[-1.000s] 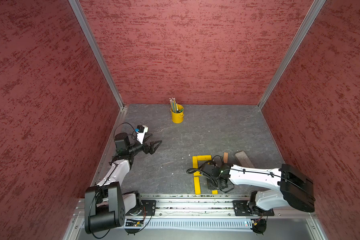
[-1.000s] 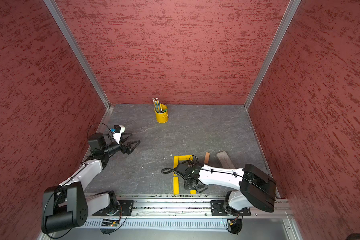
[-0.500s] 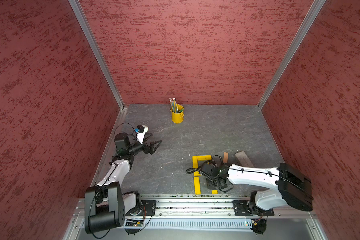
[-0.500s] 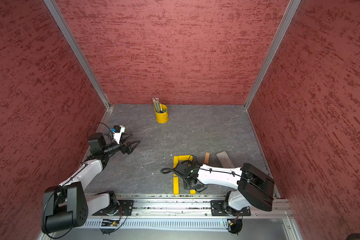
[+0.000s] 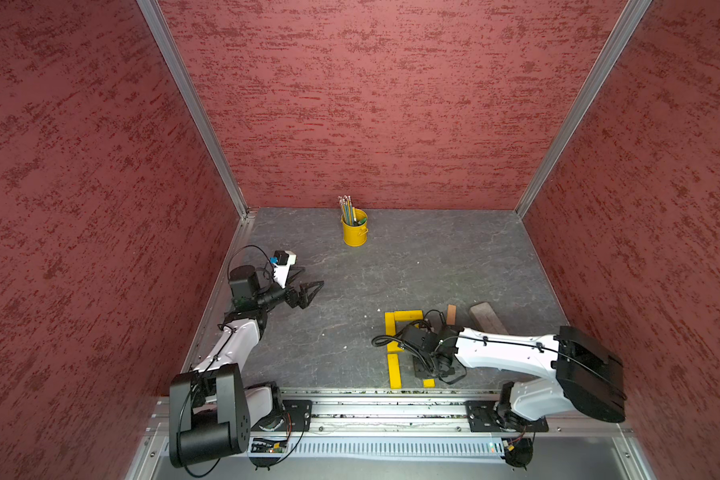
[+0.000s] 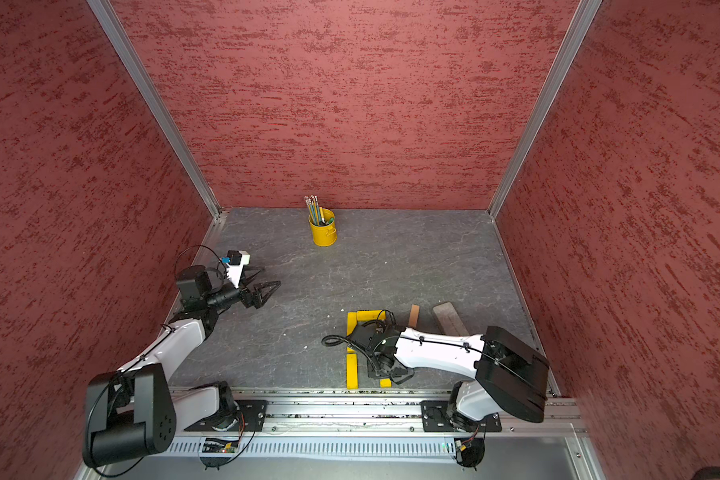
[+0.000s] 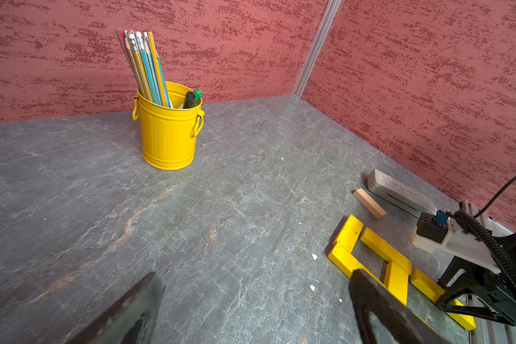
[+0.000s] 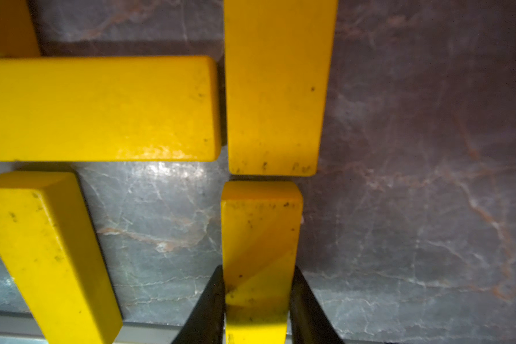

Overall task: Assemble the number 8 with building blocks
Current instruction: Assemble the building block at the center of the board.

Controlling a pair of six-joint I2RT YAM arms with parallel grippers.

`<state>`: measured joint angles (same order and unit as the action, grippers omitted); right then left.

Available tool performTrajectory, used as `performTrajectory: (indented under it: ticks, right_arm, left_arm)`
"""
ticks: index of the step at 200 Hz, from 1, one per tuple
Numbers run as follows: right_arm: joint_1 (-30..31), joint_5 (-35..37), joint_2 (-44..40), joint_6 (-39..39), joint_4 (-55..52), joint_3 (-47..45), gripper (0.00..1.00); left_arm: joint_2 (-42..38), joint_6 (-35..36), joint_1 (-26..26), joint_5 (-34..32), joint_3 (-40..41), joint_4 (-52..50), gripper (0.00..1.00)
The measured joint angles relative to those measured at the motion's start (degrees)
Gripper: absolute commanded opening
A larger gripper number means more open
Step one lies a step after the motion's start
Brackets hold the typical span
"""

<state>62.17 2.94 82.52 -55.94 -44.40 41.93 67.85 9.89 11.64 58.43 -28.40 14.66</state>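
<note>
Plank (image 8: 259, 226), yellow, gripped across its width in my right pincer (image 8: 257, 269), jaws nearly closed on it. Second yellow plank (image 8: 276, 86) just ahead, end to end, barely apart.

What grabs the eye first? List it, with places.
The bright yellow planks lying in an unfinished blocky figure at the front of the table, with the right gripper shut on one yellow plank. Next, the yellow bucket of pencils by the back wall, and the left gripper open at the left side.
</note>
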Motion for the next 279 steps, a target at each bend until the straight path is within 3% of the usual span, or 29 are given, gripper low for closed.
performTrajectory:
  ticks: [81,142,229,252,279]
  right_arm:
    - [-0.4,0.0,0.0,0.1,0.2,0.0,0.32]
    - [-0.5,0.3,0.5,1.2,0.7,-0.2,0.38]
    - [-0.5,0.0,0.3,1.5,2.4,-0.1,0.63]
    - [-0.6,0.8,-0.8,1.6,1.6,-0.1,0.78]
    - [-0.6,2.1,-6.5,1.4,-5.0,2.9,0.86]
  left_arm:
    - [0.0,0.0,0.0,0.0,0.0,0.0,1.00]
    - [0.0,0.0,0.0,0.0,0.0,0.0,1.00]
    - [0.0,0.0,0.0,0.0,0.0,0.0,1.00]
    - [0.0,0.0,0.0,0.0,0.0,0.0,1.00]
    - [0.0,0.0,0.0,0.0,0.0,0.0,1.00]
